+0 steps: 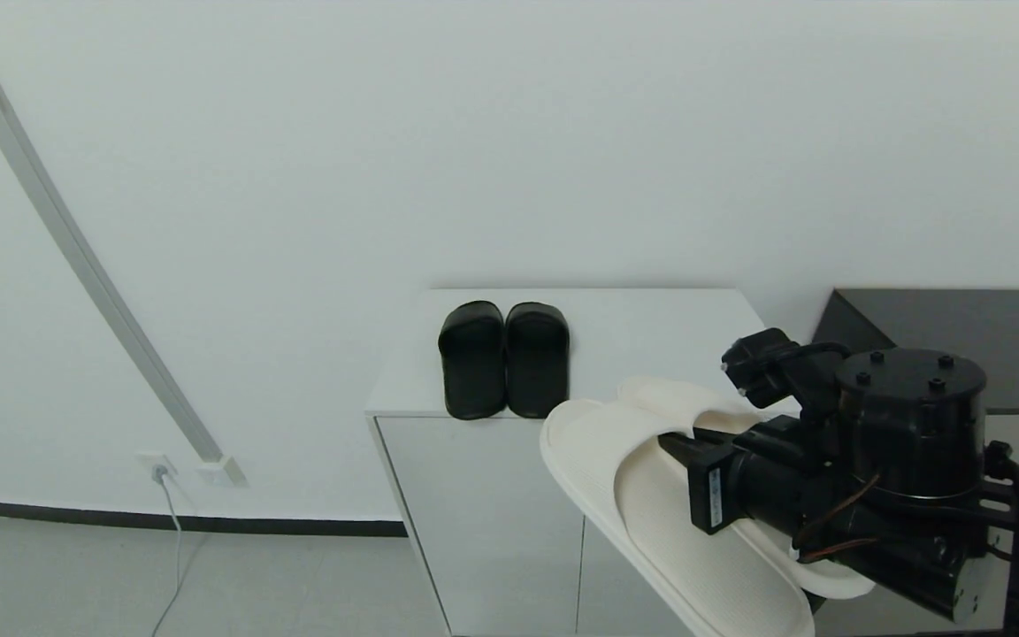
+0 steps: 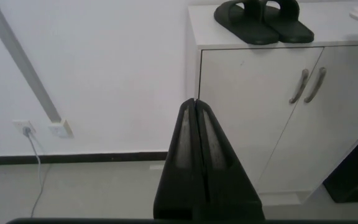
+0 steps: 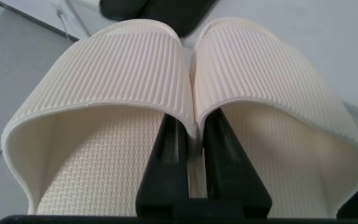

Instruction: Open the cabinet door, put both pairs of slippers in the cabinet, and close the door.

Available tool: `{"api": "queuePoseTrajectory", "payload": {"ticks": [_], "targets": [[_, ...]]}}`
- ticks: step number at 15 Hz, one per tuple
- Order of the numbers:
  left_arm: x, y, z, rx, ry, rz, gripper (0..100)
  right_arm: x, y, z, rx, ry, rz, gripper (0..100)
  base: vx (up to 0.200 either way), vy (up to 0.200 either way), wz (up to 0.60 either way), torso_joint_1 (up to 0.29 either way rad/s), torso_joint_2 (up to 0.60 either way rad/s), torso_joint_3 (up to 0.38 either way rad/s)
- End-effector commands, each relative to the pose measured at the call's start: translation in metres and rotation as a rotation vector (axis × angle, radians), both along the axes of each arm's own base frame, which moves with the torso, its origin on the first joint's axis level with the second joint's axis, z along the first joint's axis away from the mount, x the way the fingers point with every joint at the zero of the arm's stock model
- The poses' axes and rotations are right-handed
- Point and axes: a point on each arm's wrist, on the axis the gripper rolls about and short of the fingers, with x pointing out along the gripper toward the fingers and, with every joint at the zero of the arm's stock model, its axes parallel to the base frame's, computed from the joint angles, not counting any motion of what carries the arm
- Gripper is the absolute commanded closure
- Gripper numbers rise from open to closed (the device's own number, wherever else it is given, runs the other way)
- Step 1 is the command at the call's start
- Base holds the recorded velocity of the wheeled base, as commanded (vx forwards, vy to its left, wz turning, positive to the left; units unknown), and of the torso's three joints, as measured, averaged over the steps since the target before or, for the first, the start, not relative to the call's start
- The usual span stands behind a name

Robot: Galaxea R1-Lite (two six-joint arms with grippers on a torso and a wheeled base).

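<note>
White two-door cabinet (image 1: pixel 483 513): I see it shut, with matte black slide slippers (image 1: pixel 503 358) on top.
Right gripper (image 3: pixel 190 162): pinches the cream ribbed slippers (image 1: pixel 642 478).
Left gripper (image 2: pixel 195 107): pressed together, empty.

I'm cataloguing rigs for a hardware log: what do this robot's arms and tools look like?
The right arm is matte black, with a bolt-topped cylindrical joint, a white label, and thin brown and black cables. The left tool and right tool are black, with paired tapering fingers.
</note>
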Motion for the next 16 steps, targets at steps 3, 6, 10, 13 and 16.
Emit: {"api": "queuePoseTrajectory", "payload": {"ticks": [3,6,10,13,16], "targets": [[0.0001,0.0000,0.0000,0.001,0.001,0.000,100,-0.0014,-0.0013,-0.0035,-0.009,0.007,-0.002,100,0.000,0.000,0.00,0.000,0.00,0.000],[0.0001,0.0000,0.0000,0.000,0.001,0.000,100,-0.0031,-0.0032,-0.0082,-0.050,0.002,0.005,100,0.000,0.000,0.00,0.000,0.00,0.000],[0.0001,0.0000,0.0000,0.000,0.001,0.000,100,-0.0043,-0.0050,-0.0111,-0.058,0.010,0.004,100,0.000,0.000,0.00,0.000,0.00,0.000],[0.0001,0.0000,0.0000,0.000,0.001,0.000,100,-0.0079,-0.0081,-0.0079,-0.050,0.002,0.005,100,0.000,0.000,0.00,0.000,0.00,0.000],[0.0001,0.0000,0.0000,0.000,0.001,0.000,100,-0.0092,-0.0094,-0.0071,-0.049,0.000,0.007,100,0.000,0.000,0.00,0.000,0.00,0.000]]}}
